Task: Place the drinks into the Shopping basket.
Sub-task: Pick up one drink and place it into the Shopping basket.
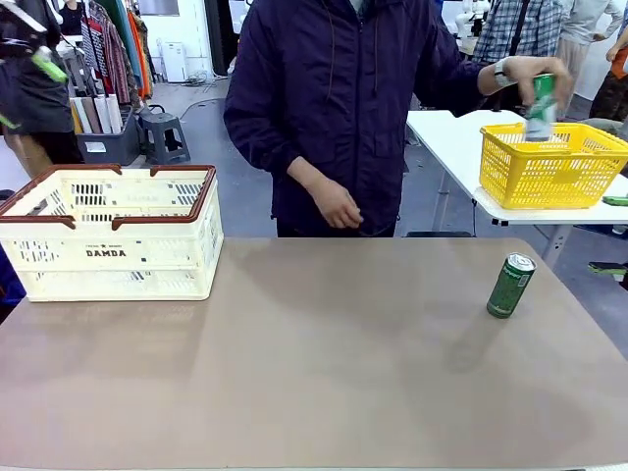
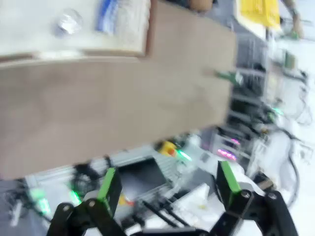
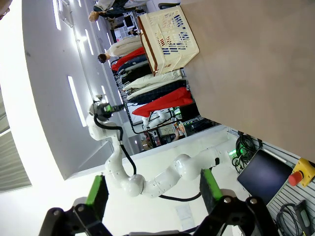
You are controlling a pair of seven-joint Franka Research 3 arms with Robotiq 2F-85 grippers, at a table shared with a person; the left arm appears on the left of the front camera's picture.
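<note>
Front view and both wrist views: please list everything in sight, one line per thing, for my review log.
Shopping basket: one, cream-white with brown rim, far left part of the table.
green can: one, upright on the table's right side.
second green can: one, in the person's hand above the yellow mesh basket.
blue-and-white item: one, blurred, inside the Shopping basket; likely a can.
yellow mesh basket: one, on the white side table.
table: one, tan.
person: one, dark navy jacket, far side.
left gripper: black, green pads, open, empty.
right gripper: same, open, empty.
</note>
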